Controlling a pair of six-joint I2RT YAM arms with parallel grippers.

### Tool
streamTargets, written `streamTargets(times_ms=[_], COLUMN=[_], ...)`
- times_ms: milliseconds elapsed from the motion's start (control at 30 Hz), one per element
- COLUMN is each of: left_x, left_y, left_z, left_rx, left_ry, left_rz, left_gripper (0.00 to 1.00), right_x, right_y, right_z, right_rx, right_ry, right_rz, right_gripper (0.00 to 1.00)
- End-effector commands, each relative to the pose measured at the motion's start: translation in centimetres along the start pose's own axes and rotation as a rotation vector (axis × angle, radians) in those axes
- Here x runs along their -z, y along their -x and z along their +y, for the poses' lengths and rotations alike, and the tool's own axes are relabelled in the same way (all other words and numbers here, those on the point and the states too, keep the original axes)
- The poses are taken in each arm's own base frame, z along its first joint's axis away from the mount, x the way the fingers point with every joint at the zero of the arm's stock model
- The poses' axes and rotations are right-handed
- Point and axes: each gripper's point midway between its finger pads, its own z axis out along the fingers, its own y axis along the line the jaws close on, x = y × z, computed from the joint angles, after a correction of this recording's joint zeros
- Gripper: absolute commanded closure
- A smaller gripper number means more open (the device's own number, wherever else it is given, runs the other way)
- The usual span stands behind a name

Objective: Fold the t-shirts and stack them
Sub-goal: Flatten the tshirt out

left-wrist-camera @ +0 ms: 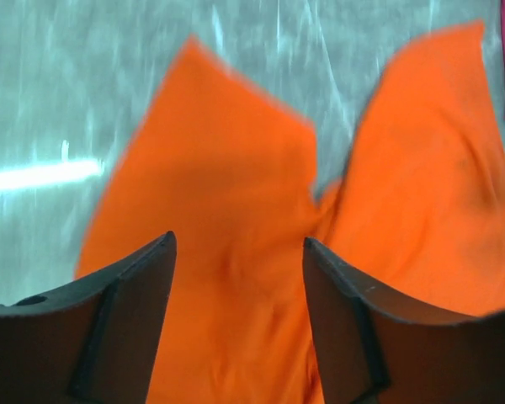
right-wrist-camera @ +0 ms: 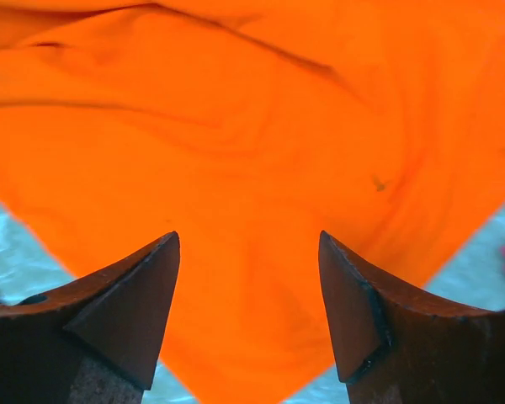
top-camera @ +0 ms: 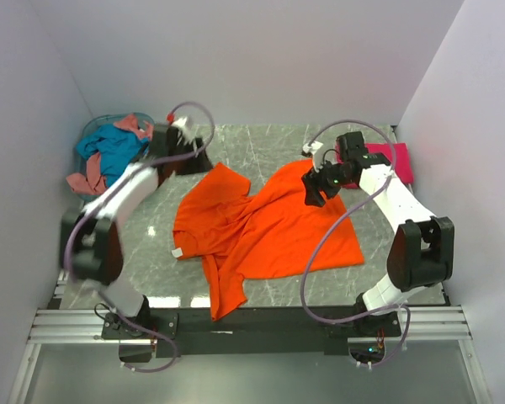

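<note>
Top external view: orange shirt (top-camera: 261, 223) lies rumpled mid-desk (top-camera: 151, 252), one part reaching the near edge. Left pincer (left-wrist-camera: 238, 240) and right pincer (right-wrist-camera: 248, 236) hang open over its far side. Flattening likely needs matched corner grips, drawn apart evenly.

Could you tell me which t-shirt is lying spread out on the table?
The orange t-shirt, in the middle; the teal-blue t-shirt and salmon-pink t-shirt are bunched far left, the magenta t-shirt lies compact far right.
</note>
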Motion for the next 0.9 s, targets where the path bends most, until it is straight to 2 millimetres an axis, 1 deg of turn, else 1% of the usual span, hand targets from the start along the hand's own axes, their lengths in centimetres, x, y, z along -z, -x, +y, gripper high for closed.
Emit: streamTargets(times_ms=[0, 33, 67, 100, 133, 167, 200, 233, 267, 333, 367, 467, 533, 600, 700, 733, 767, 867], left_x=[-5.3, -6.5, -8.5, -9.3, -10.0, -11.3, -11.5, -11.9, -12.7, -13.5, -14.2, -15.3, -15.6, -16.2, -16.7, -16.8, -17.0, -17.4], left_y=[2.4, 2.4, 2.3, 2.2, 2.3, 2.4, 2.2, 2.6, 1.9, 1.6, 0.8, -0.3, -0.3, -0.8, -1.6, -1.8, -2.5, -3.4], left_z=[0.5, 1.0, 1.7, 2.0, 2.4, 2.9, 3.2, 3.4, 4.0, 4.3, 4.9, 5.7, 5.9, 6.0, 6.1, 6.0, 6.2, 5.9], left_rx=[-0.054, -0.064, -0.074, -0.076, -0.087, -0.091, -0.093, -0.111, -0.118, -0.140, -0.142, -0.150, -0.157, -0.159, -0.159, -0.155, -0.148, -0.146], left_ry=[0.017, 0.034, 0.049, 0.056, 0.070, 0.085, 0.099, 0.108, 0.115, 0.108, 0.120, 0.133, 0.135, 0.126, 0.119, 0.114, 0.115, 0.106], left_rz=[0.064, 0.088, 0.126, 0.145, 0.152, 0.161, 0.176, 0.168, 0.188, 0.186, 0.206, 0.246, 0.250, 0.268, 0.309, 0.317, 0.338, 0.362], left_gripper=[0.34, 0.34, 0.34, 0.35, 0.34, 0.34, 0.34, 0.34, 0.34, 0.34, 0.34, 0.36, 0.38, 0.40, 0.46, 0.50, 0.51, 0.57], right_x=[1.3, 1.6, 1.8, 1.8, 1.7, 1.9, 1.9, 2.0, 2.1, 2.0, 2.0, 2.1, 2.1, 2.2, 2.2, 2.1, 2.1, 2.2], right_y=[0.3, 0.4, 0.1, 0.2, -0.1, 0.0, 0.1, 0.1, 0.1, 0.1, 0.1, 0.1, 0.0, 0.0, -0.2, -0.3, -0.4, -0.6], right_z=[1.8, 2.0, 2.1, 1.8, 2.0, 1.9, 1.9, 1.8, 1.8, 1.8, 1.9, 1.9, 1.9, 1.6, 1.4, 1.3, 1.3, 1.0], right_rx=[-0.066, -0.071, -0.078, -0.077, -0.086, -0.087, -0.091, -0.095, -0.101, -0.106, -0.107, -0.108, -0.109, -0.111, -0.121, -0.125, -0.129, -0.135], right_ry=[0.133, 0.138, 0.132, 0.120, 0.120, 0.116, 0.119, 0.123, 0.125, 0.129, 0.134, 0.133, 0.132, 0.125, 0.127, 0.127, 0.128, 0.128], right_rz=[-0.080, -0.095, -0.102, -0.116, -0.114, -0.124, -0.132, -0.138, -0.138, -0.143, -0.143, -0.143, -0.143, -0.147, -0.145, -0.141, -0.140, -0.140], right_gripper=[0.28, 0.28, 0.28, 0.28, 0.28, 0.28, 0.28, 0.28, 0.28, 0.28, 0.28, 0.28, 0.28, 0.28, 0.28, 0.28, 0.28, 0.28])
